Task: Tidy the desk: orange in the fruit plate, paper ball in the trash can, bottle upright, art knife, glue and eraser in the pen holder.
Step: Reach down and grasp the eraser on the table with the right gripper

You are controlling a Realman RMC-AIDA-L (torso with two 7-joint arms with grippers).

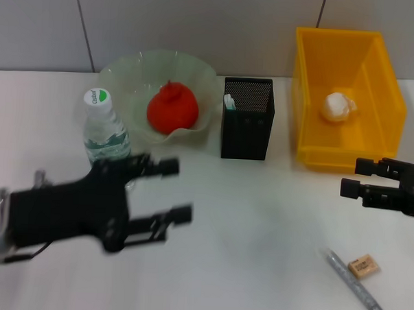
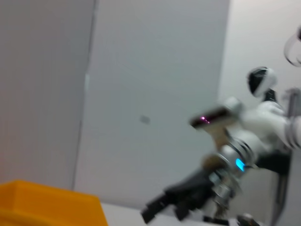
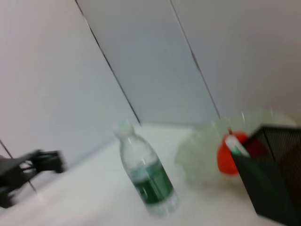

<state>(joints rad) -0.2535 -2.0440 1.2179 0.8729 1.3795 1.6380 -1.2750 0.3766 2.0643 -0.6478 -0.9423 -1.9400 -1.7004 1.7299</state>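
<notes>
The orange [image 1: 172,109] lies in the pale-green fruit plate [image 1: 128,76]. The bottle [image 1: 105,130] stands upright next to the plate. The art knife's mint-green top [image 1: 229,102] sticks out of the black mesh pen holder [image 1: 247,122]. The paper ball [image 1: 337,107] lies in the yellow trash can [image 1: 388,101]. The tan eraser [image 1: 362,266] lies on the table beside a slim grey stick [image 1: 359,288]. My left gripper [image 1: 181,191] is open and empty, just in front of the bottle. My right gripper [image 1: 352,177] is open and empty, in front of the trash can.
The right wrist view shows the bottle [image 3: 146,178], fruit plate [image 3: 202,157], orange [image 3: 226,160], pen holder [image 3: 275,176] and the left gripper [image 3: 33,165] farther off. The left wrist view shows the trash can's corner [image 2: 47,207] and the right arm [image 2: 235,150]. A grey wall stands behind the table.
</notes>
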